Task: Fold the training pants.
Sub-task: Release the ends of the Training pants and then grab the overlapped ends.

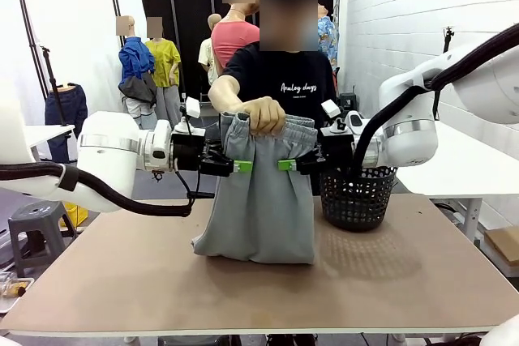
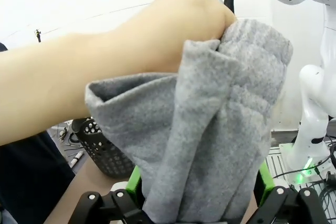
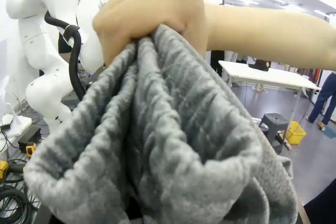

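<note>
Near the robot, a bare brown table (image 1: 122, 281) carries the lower folds of the training pants (image 1: 259, 200), which hang upright from a person's hand (image 1: 263, 113) bunching the gathered waistband. The left gripper (image 1: 243, 167) and right gripper (image 1: 285, 165) straddle the cloth just below the waist, jaws spread, green pads reaching in past each side edge, pinching nothing. The light grey jersey looks fleecy, limp and light; it will likely sag and crease freely, so the ribbed elastic waistband or a side seam offers the firmest hold. Beyond stands a black mesh basket (image 1: 357, 196).
</note>
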`<state>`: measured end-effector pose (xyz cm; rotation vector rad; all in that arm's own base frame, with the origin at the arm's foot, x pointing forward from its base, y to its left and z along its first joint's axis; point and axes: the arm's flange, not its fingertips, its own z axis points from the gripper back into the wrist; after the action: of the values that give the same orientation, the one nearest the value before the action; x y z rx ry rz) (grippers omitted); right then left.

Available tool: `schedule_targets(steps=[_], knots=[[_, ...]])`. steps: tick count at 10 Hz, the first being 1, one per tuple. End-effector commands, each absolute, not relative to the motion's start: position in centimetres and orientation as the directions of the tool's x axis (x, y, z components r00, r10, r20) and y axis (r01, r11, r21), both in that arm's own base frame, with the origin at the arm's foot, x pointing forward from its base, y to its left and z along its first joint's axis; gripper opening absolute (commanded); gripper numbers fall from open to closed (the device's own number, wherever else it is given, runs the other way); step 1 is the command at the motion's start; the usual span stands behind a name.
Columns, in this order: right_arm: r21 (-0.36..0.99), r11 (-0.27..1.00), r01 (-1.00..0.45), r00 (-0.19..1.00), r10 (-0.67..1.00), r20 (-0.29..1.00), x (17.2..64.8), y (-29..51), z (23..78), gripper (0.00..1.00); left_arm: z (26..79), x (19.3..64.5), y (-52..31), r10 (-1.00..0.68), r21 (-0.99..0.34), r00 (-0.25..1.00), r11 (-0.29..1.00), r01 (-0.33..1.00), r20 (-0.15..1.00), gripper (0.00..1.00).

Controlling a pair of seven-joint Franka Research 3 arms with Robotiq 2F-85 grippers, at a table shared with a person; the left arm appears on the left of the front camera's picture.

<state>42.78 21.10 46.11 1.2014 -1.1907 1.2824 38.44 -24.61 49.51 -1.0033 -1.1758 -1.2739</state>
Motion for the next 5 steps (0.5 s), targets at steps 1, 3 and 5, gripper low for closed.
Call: schedule_targets(steps=[1, 3, 5], knots=[[-0.045, -0.035, -0.998, -0.045, -0.005, 0.999, 43.2, 22.5, 46.3, 1.0, 49.7, 39.3, -25.9, -0.16, 0.076, -0.07, 0.026, 0.997, 0.985, 1.0], [-0.049, -0.045, -0.998, -0.048, -0.023, 0.999, 43.4, 22.8, 46.8, 1.0, 49.2, 39.8, -26.8, -0.156, 0.05, -0.047, 0.012, 0.999, 0.987, 1.0], [-0.04, -0.043, -0.998, -0.039, -0.025, 0.999, 43.6, 22.4, 46.8, 1.0, 49.0, 39.9, -27.6, -0.158, 0.031, -0.03, 0.006, 0.999, 0.987, 1.0]])
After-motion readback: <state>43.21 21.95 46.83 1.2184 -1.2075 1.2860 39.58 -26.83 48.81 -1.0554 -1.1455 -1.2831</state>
